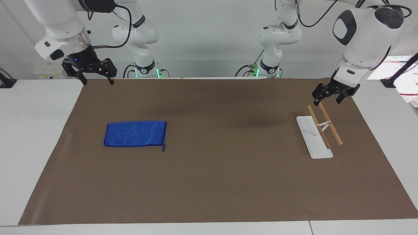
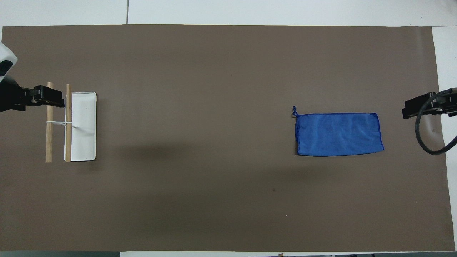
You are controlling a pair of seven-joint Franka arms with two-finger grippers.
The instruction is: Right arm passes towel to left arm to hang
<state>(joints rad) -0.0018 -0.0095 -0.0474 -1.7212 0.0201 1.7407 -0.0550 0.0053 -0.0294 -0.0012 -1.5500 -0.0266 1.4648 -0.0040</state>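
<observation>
The towel [image 1: 135,133] [image 2: 339,134] is a bright blue rectangle lying flat on the brown mat, toward the right arm's end of the table. A short loop [image 1: 163,148] [image 2: 294,112] sticks out at one corner. My right gripper [image 1: 98,81] [image 2: 421,105] hangs open and empty over the mat's edge at its own end, well apart from the towel. My left gripper [image 1: 327,101] [image 2: 43,98] is open and empty in the air over one end of the rack's wooden rods [image 1: 325,125] [image 2: 49,123].
The rack has a white flat base [image 1: 310,140] [image 2: 84,125] and two parallel wooden rods on a thin white stand, toward the left arm's end. The brown mat [image 1: 228,179] covers most of the white table. Papers [image 1: 405,75] lie off the mat.
</observation>
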